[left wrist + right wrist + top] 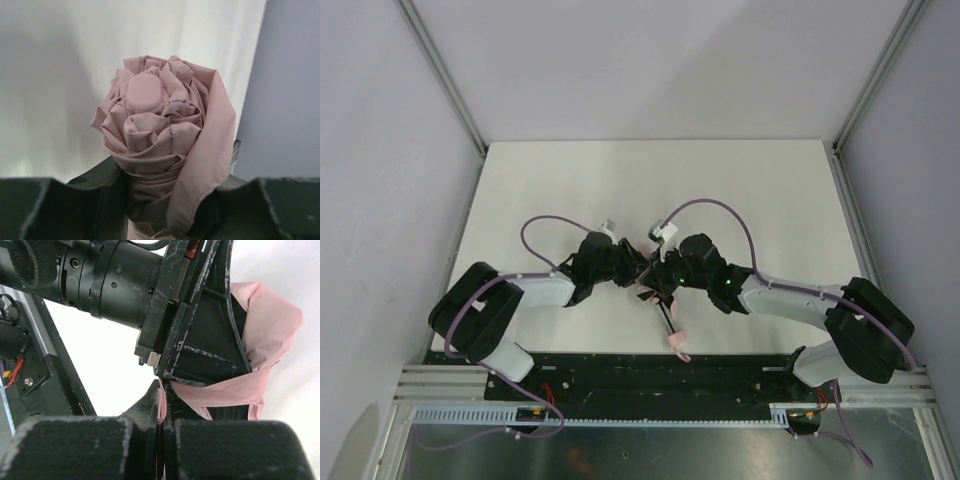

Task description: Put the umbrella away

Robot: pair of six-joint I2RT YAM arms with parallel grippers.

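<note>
Holding the umbrella (150, 145) at the counter (570, 180) centre: left fingers (95, 192) clamp the furled bundle, right fingers (75, 445) closed on a fabric edge. I judge it light, soft, slippery; firmer hold lies at the stiff shaft (667, 318).

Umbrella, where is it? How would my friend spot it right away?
Look at the white table, at the middle where the left gripper and right gripper meet. The umbrella is held between them. It is the only pink thing: a rolled fabric bundle with a thin dark shaft poking toward the arm bases.
</note>
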